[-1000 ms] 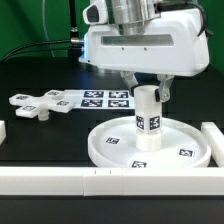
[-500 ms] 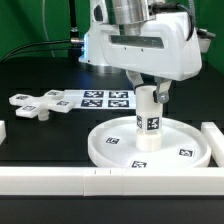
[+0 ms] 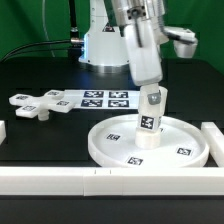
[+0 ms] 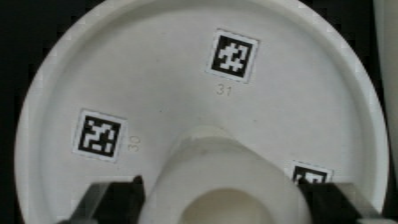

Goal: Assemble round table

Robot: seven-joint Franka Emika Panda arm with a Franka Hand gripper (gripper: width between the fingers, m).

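Observation:
The large rimmed disc [image 3: 97,150] lies on the black table at the exterior view's lower right. The short cylinder post [image 3: 147,124] stands on its central hub, leaning slightly. My gripper [image 3: 152,97] comes down from above and is shut on the post's upper end. In the wrist view the post's rounded top [image 4: 235,190] sits between my dark fingers [image 4: 118,200], with the disc [image 4: 160,70] and its tags spread beyond it. The flat cross-shaped piece [image 3: 35,105] lies loose at the exterior view's left, apart from the disc.
The marker board [image 3: 100,98] lies flat behind the disc, beside the cross-shaped piece. A long white bar [image 3: 60,180] runs along the front edge, and a white block [image 3: 213,135] stands at the exterior view's right.
My hand has turned about its vertical axis, so its broad white body now shows narrow side on. The post's tag has shifted with the turn. The disc has shifted slightly; the cross-shaped piece has not moved.

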